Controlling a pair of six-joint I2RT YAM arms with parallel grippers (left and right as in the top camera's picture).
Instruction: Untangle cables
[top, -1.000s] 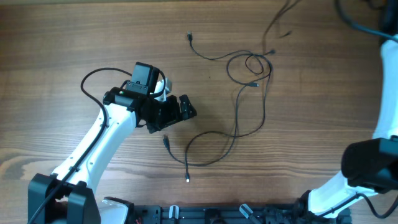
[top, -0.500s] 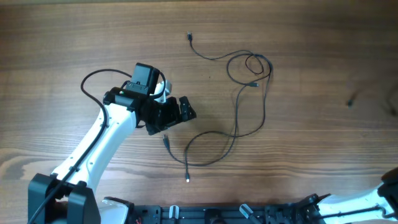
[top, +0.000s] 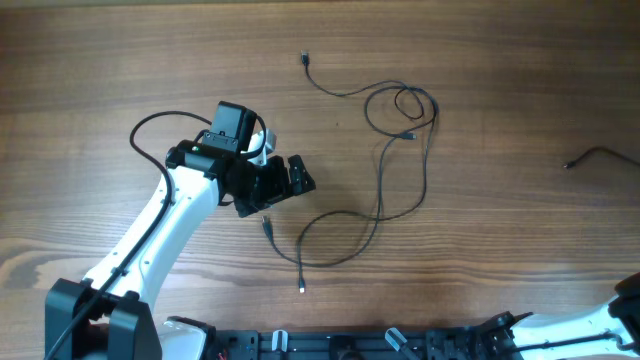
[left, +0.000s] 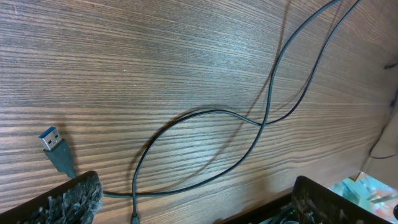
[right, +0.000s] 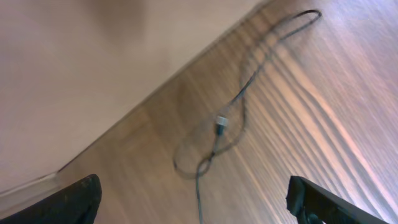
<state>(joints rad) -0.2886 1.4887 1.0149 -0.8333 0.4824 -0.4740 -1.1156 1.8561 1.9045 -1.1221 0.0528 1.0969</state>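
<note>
White left arm (top: 150, 235) (black at the joints).

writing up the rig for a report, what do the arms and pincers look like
White links with black joints. The left arm carries a black left pincer and a thin black cable looping beside it. Of the right arm only a white link shows.

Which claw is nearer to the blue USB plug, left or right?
Left. The left claw sits just beside the blue USB plug; the right claw, with its arm at the overhead view's lower right corner, is far from it.
</note>
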